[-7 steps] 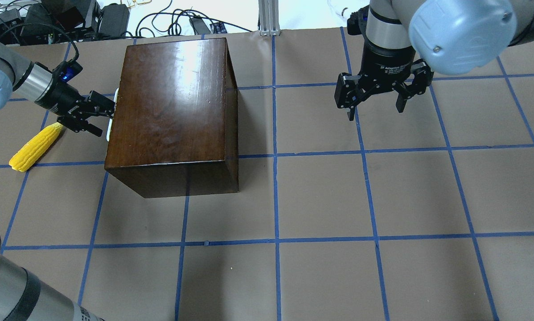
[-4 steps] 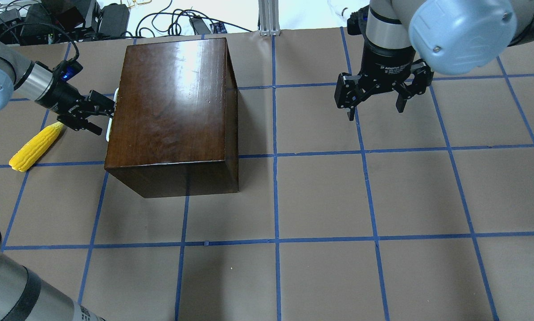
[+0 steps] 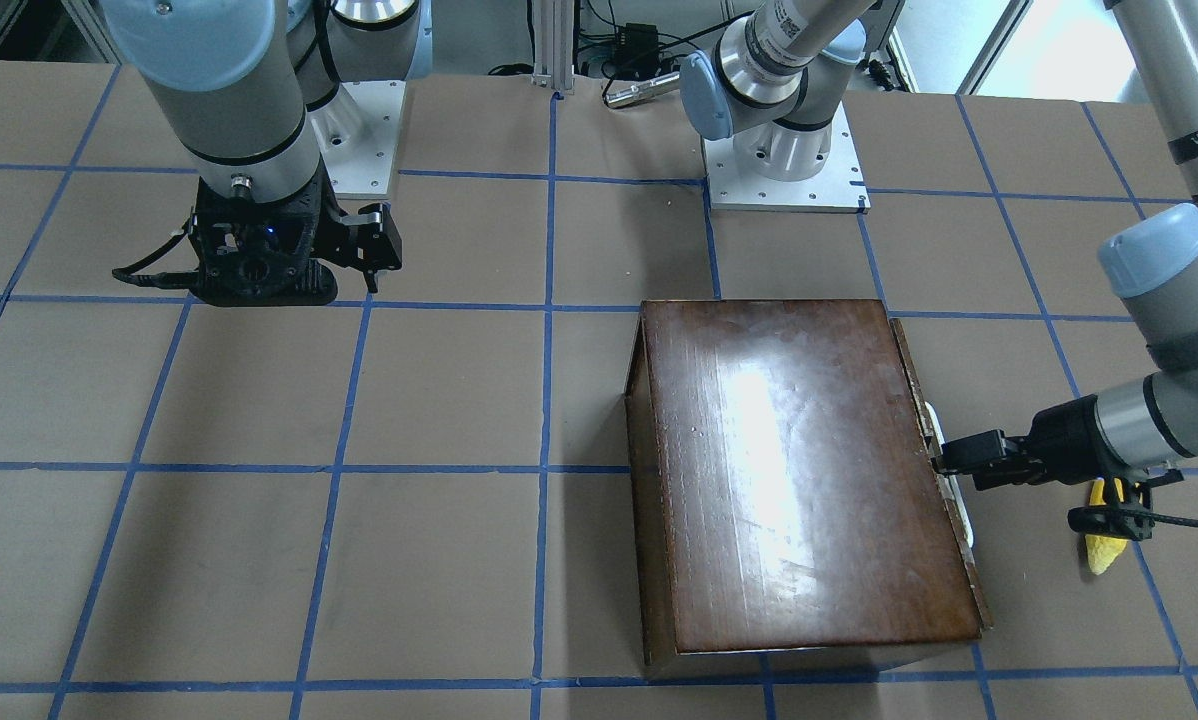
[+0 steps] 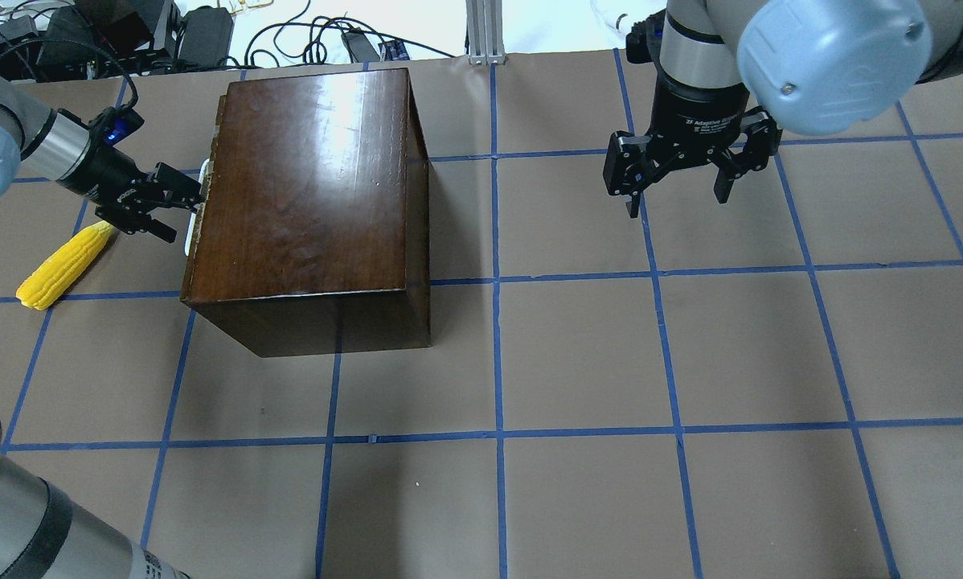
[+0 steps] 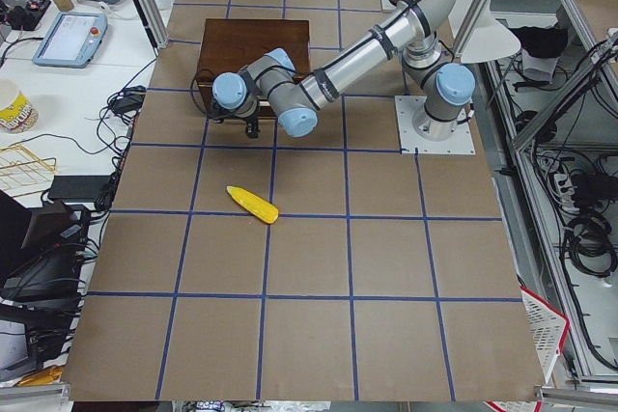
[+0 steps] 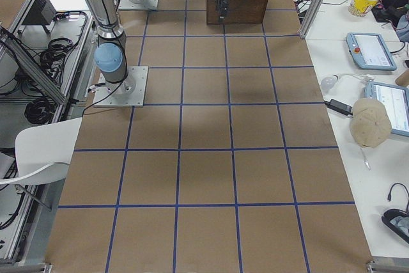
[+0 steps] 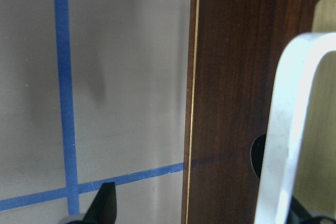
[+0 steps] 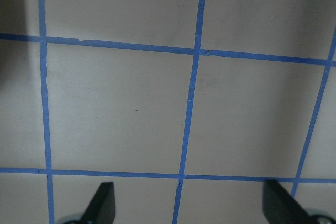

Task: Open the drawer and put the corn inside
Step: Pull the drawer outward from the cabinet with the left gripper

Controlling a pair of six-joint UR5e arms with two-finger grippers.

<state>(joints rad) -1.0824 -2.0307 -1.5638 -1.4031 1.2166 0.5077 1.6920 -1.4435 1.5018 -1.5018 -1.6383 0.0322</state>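
Yellow corn (image 4: 63, 265), one cob, lies on the table (image 4: 578, 354) beside the single box (image 4: 305, 193), on its left. The long axis runs diagonally, with the tapered tip towards the left gripper (image 4: 187, 215). I count one drawer (image 7: 231, 77). The left gripper is spread, one finger apparently behind the handle (image 7: 283, 129). The right gripper (image 4: 678, 204) hangs wide and empty.

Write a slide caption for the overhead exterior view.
Left gripper at the drawer handle, corn lying nearby on the table, right gripper open and idle.
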